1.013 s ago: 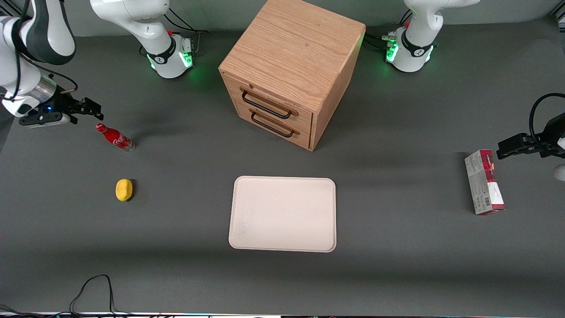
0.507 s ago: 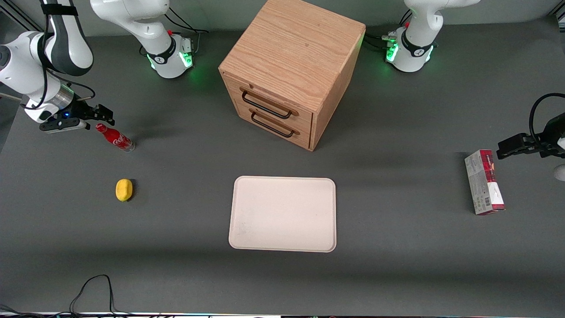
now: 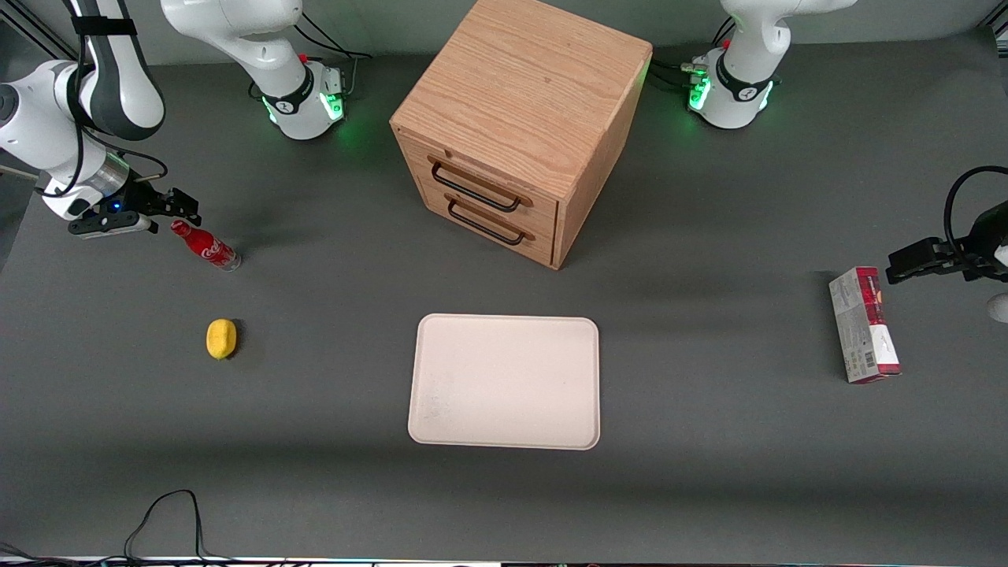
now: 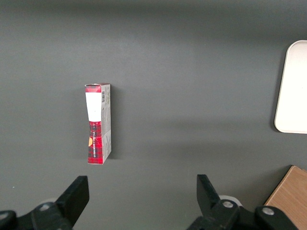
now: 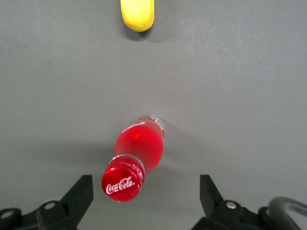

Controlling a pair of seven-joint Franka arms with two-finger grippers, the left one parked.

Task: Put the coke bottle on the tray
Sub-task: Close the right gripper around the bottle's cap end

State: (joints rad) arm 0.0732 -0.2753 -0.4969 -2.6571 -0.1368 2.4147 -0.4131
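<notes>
The coke bottle [image 3: 206, 246] stands upright on the dark table toward the working arm's end, red with a red cap and clear base. My right gripper [image 3: 183, 206] hovers just above it, beside the cap, open. In the right wrist view the cap [image 5: 123, 184] shows from above between the two spread fingers [image 5: 79, 197], closer to one of them, and nothing touches it; my gripper [image 5: 145, 199] holds nothing. The cream tray [image 3: 504, 382] lies flat at the table's middle, nearer to the front camera than the bottle, with nothing on it.
A wooden two-drawer cabinet [image 3: 516, 126] stands above the tray in the front view. A yellow lemon [image 3: 221, 339] lies near the bottle, closer to the camera. A red-and-grey carton [image 3: 864, 324] lies toward the parked arm's end. A black cable [image 3: 165, 512] loops at the front edge.
Over the last second my right gripper moved in over the table toward the bottle's cap and has nearly stopped there. The bottle has not moved.
</notes>
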